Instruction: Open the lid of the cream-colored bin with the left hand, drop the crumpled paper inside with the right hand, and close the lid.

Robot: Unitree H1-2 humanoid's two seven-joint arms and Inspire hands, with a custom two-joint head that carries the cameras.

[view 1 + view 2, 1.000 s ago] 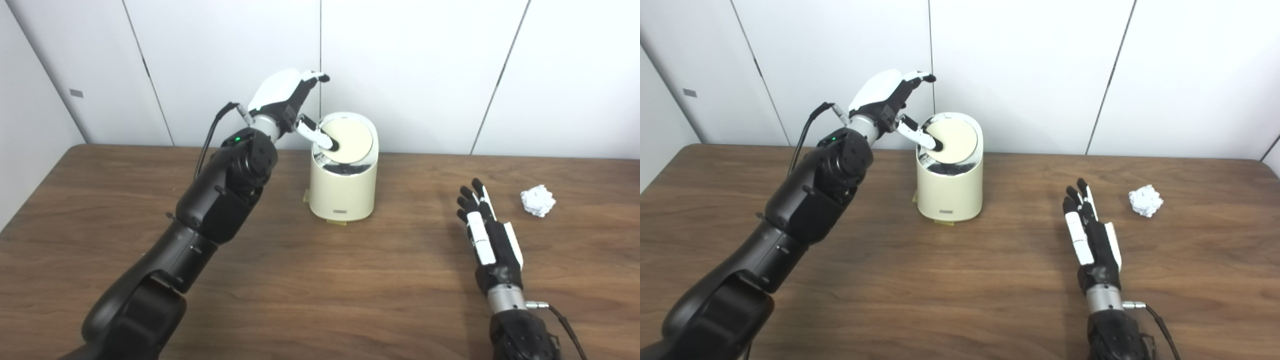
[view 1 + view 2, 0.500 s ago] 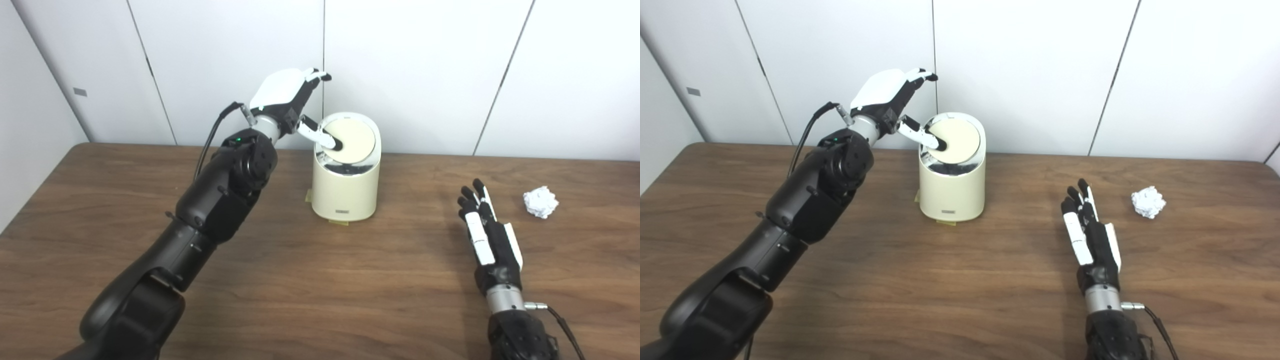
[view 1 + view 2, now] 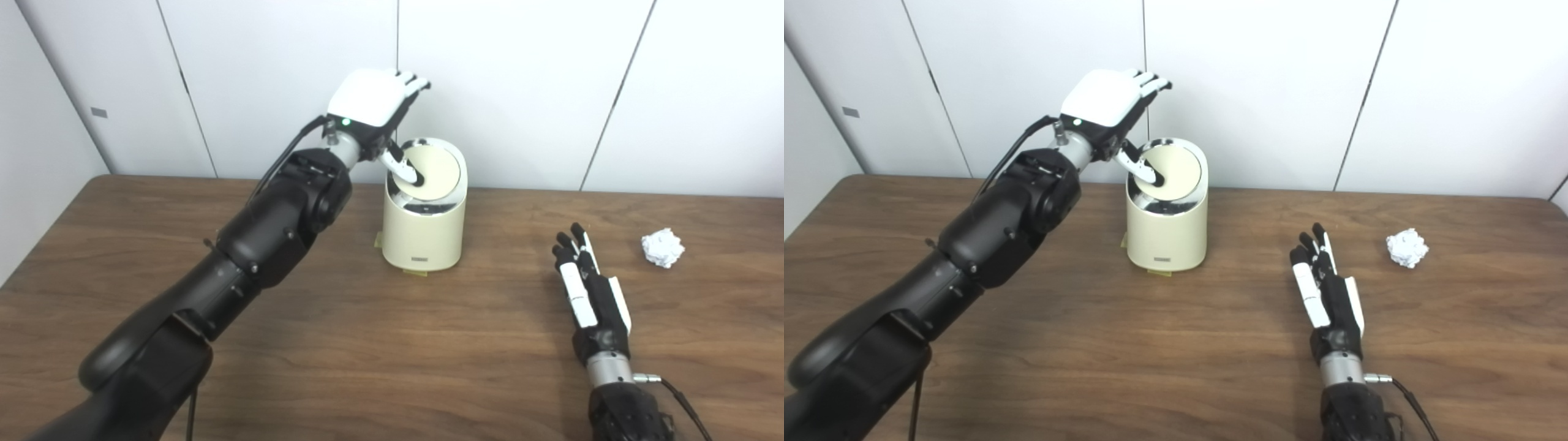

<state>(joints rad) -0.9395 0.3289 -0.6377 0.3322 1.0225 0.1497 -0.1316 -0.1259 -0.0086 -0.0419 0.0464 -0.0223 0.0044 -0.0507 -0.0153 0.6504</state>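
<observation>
The cream-colored bin [image 3: 422, 229] stood near the far edge of the tabletop [image 3: 367, 343], a little left of its middle. The left hand [image 3: 373, 110] hung over the bin's left rim, fingers spread and holding nothing, its thumb tip pressed on the lid [image 3: 433, 173], which was closed, with a dark shiny rim at its near edge. The crumpled paper [image 3: 662, 247] lay toward the tabletop's right edge, just beyond and to the right of the right hand [image 3: 587, 288], which was held above the tabletop, fingers extended, empty. That hand was plainly the nearer one to the paper.
</observation>
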